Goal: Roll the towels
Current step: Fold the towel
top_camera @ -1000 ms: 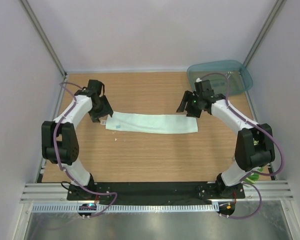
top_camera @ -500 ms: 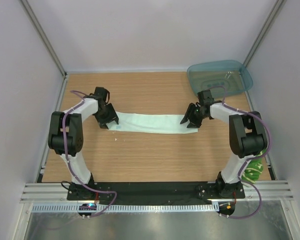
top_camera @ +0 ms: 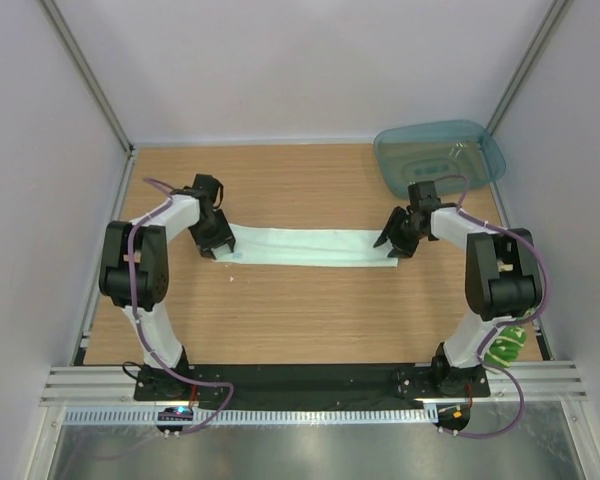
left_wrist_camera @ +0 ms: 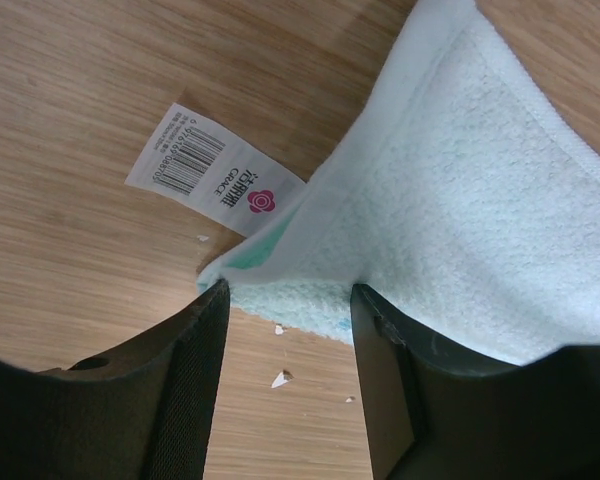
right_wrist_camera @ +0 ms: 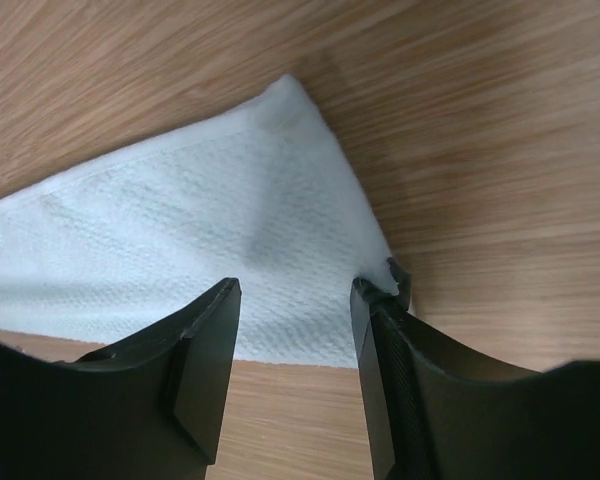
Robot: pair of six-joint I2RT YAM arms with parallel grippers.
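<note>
A wood-grain surface (top_camera: 310, 310) is sitting inside pale walls (top_camera: 300, 70) with metal corner posts. The mint-white towel (top_camera: 305, 246) is lying as a long strip between the left pincer (top_camera: 212, 243) and the right pincer (top_camera: 395, 240). Each is standing apart, straddling a towel corner. Just beyond the left pincer, a white label (left_wrist_camera: 215, 172) is showing a barcode and a pink rose mark; its print is too small to read.

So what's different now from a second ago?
The left gripper and right gripper swung in and came down onto the ends of the mint-white towel, jaws astride its corners. The towel's left end drew in slightly. No firm grip shows yet. The teal tray stayed put.
</note>
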